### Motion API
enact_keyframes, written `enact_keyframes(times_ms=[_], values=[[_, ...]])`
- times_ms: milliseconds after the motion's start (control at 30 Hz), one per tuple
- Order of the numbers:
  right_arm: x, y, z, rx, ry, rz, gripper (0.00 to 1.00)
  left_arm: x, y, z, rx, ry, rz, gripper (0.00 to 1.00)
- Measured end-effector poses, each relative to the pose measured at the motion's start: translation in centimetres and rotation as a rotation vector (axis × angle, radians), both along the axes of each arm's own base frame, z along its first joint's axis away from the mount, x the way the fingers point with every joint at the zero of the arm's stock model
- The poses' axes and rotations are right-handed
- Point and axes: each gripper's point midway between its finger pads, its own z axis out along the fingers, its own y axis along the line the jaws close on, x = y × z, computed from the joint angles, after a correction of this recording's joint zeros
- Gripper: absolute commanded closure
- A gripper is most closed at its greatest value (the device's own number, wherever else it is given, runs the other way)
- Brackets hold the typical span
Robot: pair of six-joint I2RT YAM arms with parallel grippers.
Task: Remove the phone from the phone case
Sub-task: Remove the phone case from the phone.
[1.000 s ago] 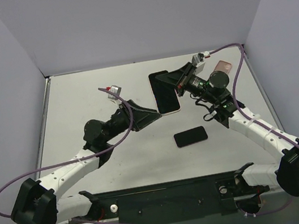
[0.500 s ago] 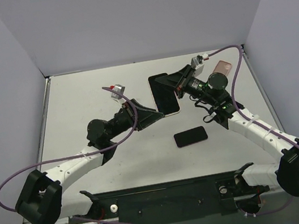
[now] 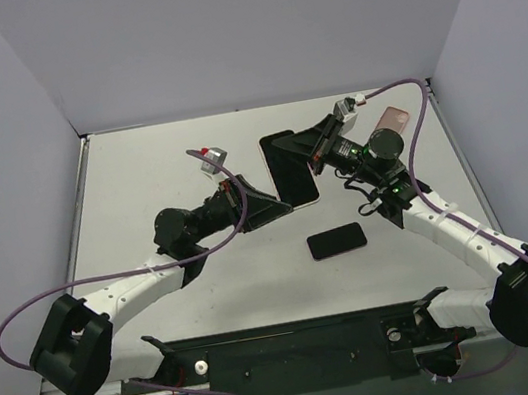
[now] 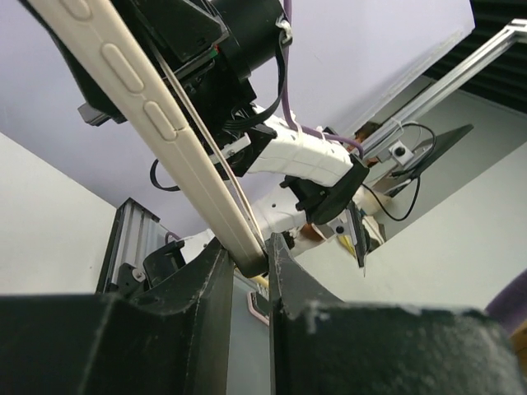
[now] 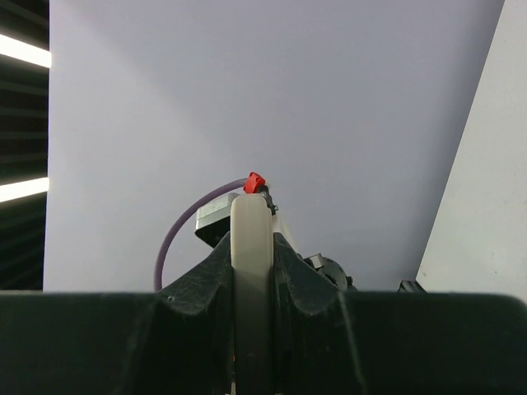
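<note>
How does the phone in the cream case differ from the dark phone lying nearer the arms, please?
The cased phone is pinched by the left gripper and right gripper; the loose phone lies flat on the table, untouched. The cased phone's long side runs near-to-far; the loose phone's runs side to side. Both show dark faces.

Loose items on the grey table (image 3: pixel 139 178)
A black phone (image 3: pixel 336 241) lies flat with its screen dark, right of centre toward the near side, its long side running left to right. A pink, rounded flat object (image 3: pixel 395 117), partly hidden, sits at the far right, near the pale lilac wall (image 3: pixel 491 38).
</note>
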Motion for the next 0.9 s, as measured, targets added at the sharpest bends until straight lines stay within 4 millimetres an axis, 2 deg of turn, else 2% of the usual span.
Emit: enact_keyframes(times_ms=[100,633,900], values=[[-0.4,0.3,0.2,0.009,0.007,0.020,1.00,-0.5,0.0,0.3,0.007,-0.044,-0.023,1.00],[-2.4,2.3,0.5,0.072,0.067,0.158,1.00,-2.6,0.7,0.9,0.049,-0.272,-0.063,1.00],[-2.6,2.4,1.1,0.105,0.060,0.180,1.00,-2.5,0.5,0.7,0.084,-0.344,-0.047,1.00]])
